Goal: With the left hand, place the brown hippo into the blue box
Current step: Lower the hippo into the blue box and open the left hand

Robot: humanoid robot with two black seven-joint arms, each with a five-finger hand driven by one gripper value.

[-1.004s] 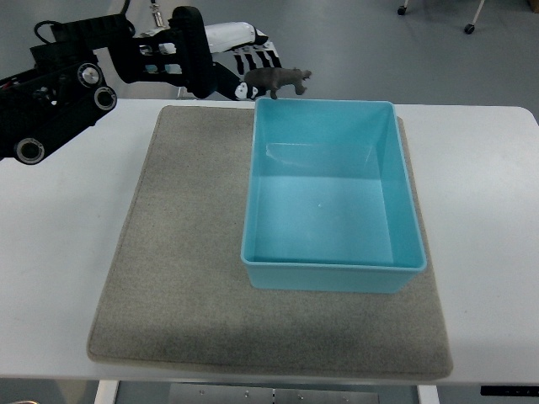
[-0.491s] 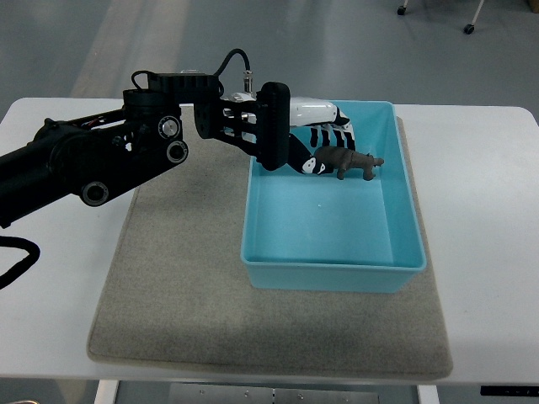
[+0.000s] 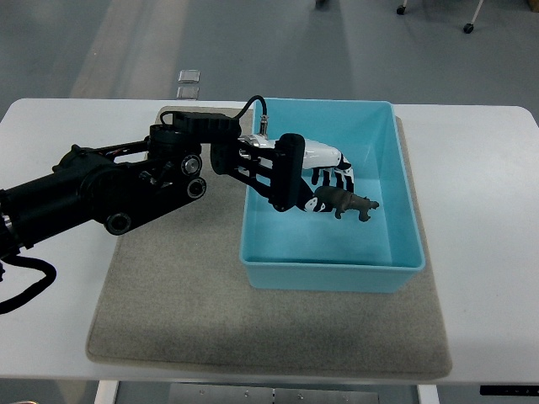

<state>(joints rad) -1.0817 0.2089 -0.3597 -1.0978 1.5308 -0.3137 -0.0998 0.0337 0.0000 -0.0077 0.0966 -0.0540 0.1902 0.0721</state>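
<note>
Reaching in from the left edge, left hand [image 3: 316,179] inside the blue box [image 3: 404,220], fingers [image 3: 335,178] curled around the brown hippo [image 3: 345,202]. Hippo held at centre frame, above the box floor, head toward the right wall. Box sitting on the grey mat [image 3: 177,295], upper right part, on the white bench [image 3: 493,252].
</note>
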